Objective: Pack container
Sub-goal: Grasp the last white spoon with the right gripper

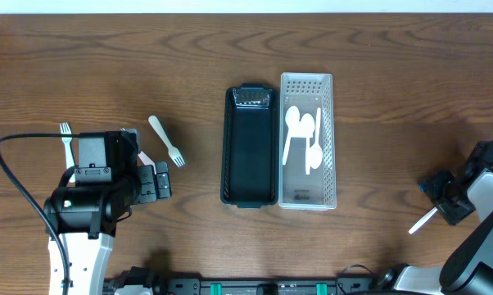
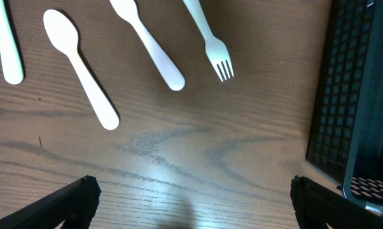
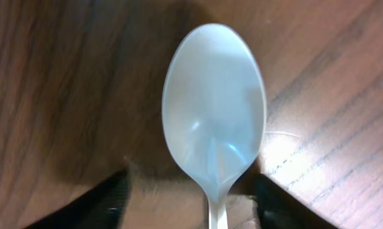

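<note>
A black tray (image 1: pixel 228 147) and a clear perforated container (image 1: pixel 329 106) stand side by side mid-table; the clear one holds several white spoons (image 1: pixel 300 131). My right gripper (image 1: pixel 437 201) is low over the table at the right, with its jaws (image 3: pixel 191 184) apart on either side of a white spoon (image 3: pixel 214 108) whose handle (image 1: pixel 422 221) sticks out behind. My left gripper (image 1: pixel 163 180) is open and empty (image 2: pixel 194 191) at the left, just short of a white spoon (image 2: pixel 80 67), a white fork (image 2: pixel 210 41) and two other white handles.
A white fork (image 1: pixel 66 141) lies at the far left beside my left arm, and another fork (image 1: pixel 166 141) lies between my left gripper and the black tray. The black tray's mesh wall (image 2: pixel 357 95) fills the right of the left wrist view.
</note>
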`<state>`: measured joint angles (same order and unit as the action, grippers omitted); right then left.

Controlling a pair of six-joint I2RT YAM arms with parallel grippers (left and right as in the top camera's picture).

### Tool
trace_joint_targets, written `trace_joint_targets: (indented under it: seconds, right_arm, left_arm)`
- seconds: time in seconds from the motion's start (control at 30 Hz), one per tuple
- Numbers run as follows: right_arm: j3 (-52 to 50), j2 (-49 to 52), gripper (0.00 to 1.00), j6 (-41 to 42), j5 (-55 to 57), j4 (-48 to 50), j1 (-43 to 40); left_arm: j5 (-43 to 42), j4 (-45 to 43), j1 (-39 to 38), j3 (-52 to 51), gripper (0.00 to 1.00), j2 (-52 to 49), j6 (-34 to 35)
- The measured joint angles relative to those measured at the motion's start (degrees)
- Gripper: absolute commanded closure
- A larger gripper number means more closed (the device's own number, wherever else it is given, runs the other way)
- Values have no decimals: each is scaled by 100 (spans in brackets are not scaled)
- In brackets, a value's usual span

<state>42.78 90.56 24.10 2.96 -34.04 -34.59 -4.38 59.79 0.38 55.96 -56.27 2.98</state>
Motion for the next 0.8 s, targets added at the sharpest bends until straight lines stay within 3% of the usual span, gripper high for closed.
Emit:
trace_joint_targets:
  seconds: [0.33,0.57,0.8]
  right_arm:
    - [-11,-9,97,52,-7,17,0]
    - [-7,-24,99,70,-160,42,0]
    - [350,-157,99,15,-990,-354,284]
  left_arm:
    - [0,0,0,2,2,0,2]
    - [0,0,0,0,2,0,2]
    - [0,2,0,0,2,0,2]
